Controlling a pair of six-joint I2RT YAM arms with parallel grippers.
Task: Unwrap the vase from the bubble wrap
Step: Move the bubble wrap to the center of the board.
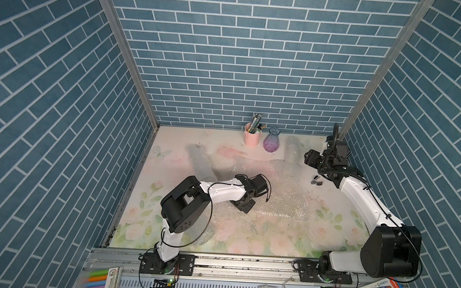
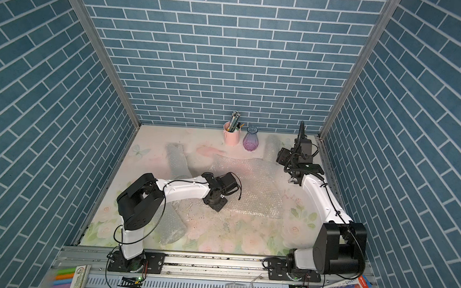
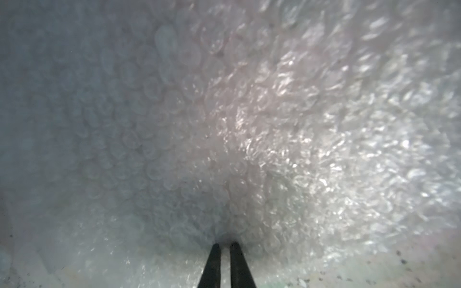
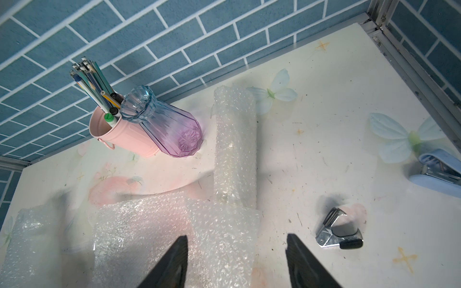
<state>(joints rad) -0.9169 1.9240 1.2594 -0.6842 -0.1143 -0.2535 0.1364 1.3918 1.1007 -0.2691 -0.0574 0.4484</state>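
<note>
The vase [image 4: 164, 127] stands bare; the left gripper [image 3: 225, 245], seemingly pinched on the bubble wrap [image 3: 249, 124], should next drag it clear, while the right gripper [image 4: 237, 239] hangs agape.

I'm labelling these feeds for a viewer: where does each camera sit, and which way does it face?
Top views: high above the front rail, looking down toward the back wall; both show the left arm, right arm and table.
Left wrist: on the left arm, close over the bubble wrap sheet; the left claw pinches it.
Right wrist: on the right arm, facing the back wall; open right claw, vase, pencil cup.
Shared: the vase shows in top and right wrist views.
</note>
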